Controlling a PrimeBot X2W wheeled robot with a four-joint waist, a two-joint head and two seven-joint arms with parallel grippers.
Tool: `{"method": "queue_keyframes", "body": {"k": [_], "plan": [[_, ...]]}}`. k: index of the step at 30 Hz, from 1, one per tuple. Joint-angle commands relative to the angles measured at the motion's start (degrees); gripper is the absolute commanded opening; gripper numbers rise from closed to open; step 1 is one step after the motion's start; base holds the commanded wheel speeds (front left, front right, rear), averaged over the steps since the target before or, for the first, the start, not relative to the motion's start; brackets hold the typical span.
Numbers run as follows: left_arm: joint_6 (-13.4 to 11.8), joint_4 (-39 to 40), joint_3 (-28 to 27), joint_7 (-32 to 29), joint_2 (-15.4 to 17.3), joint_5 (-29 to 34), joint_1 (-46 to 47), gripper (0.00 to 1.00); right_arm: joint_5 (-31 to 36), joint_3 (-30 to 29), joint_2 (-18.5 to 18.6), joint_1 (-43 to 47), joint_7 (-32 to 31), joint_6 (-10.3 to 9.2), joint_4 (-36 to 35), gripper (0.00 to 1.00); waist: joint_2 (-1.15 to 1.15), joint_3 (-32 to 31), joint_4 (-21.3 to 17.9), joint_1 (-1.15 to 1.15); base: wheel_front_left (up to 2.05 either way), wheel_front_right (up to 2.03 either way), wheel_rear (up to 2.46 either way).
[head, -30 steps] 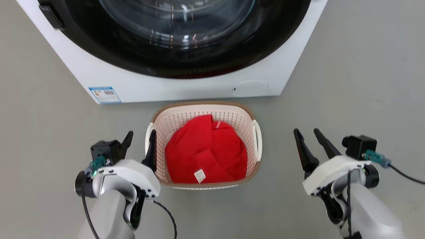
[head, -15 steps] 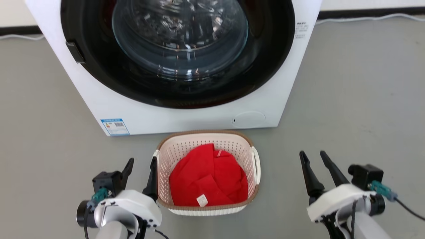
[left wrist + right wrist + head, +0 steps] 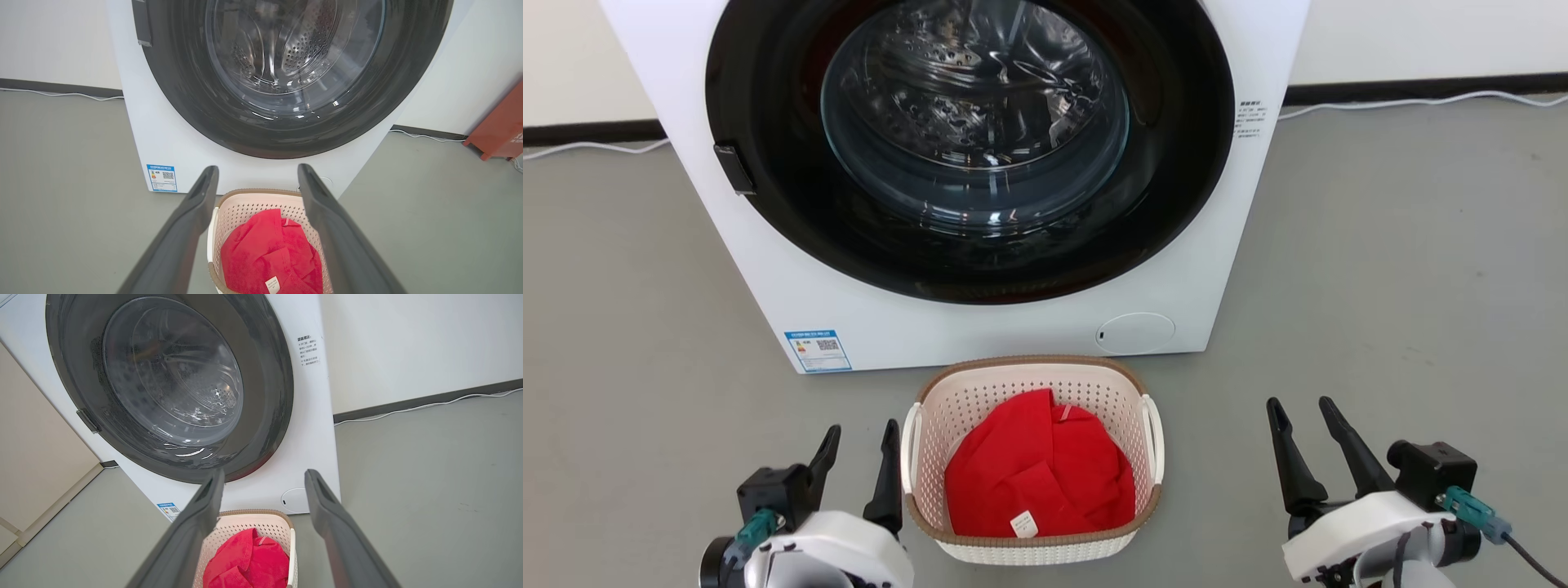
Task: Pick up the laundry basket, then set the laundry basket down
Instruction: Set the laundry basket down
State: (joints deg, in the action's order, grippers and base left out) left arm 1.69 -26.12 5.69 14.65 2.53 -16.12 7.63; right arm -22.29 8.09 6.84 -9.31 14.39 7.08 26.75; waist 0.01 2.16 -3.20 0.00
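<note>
Two grippers, fingers spread wide, holding nothing | laundry basket point(image 3: 1029, 361) on floor point(image 3: 1388, 245) before washing machine point(image 3: 980, 331) (red cloth point(image 3: 1037, 482) inside) | step: pre-grasp, likely | next: close your left gripper point(image 3: 862, 431) on its handle point(image 3: 909, 441), bring right gripper point(image 3: 1300, 404) inward

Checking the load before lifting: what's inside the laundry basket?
A crumpled red cloth with a white tag lies in the laundry basket. It hides the bottom, so anything underneath cannot be seen.

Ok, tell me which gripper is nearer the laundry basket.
Left. The left gripper sits open right beside the left wall of the laundry basket, its inner finger close alongside. The right gripper, also open, stands well off the basket's right side.
</note>
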Motion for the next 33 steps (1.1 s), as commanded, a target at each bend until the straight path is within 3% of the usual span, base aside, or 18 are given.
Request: {"method": "queue_keyframes", "body": {"k": [1,13,33], "plan": [[-0.4,1.9,-1.9,0.3,0.5,0.4,0.4,1.0,0.5,0.9,0.1,0.0,0.6,0.41,-1.7,1.0,-0.01,-0.3,0.0,0.0,0.0,0.0,0.0],[-2.7,6.2,-2.1,0.3,0.4,-0.4,-3.7,1.0,3.2,-1.4,-0.1,2.2,0.6,0.41,-4.5,1.0,-0.01,-2.1,-0.2,0.0,0.0,0.0,0.0],[-2.7,8.6,-1.5,0.3,0.3,-0.6,-4.1,1.0,4.6,-2.6,-0.6,2.2,0.6,0.41,-5.3,1.0,-0.01,-1.8,-0.3,0.0,0.0,0.0,0.0]]}}
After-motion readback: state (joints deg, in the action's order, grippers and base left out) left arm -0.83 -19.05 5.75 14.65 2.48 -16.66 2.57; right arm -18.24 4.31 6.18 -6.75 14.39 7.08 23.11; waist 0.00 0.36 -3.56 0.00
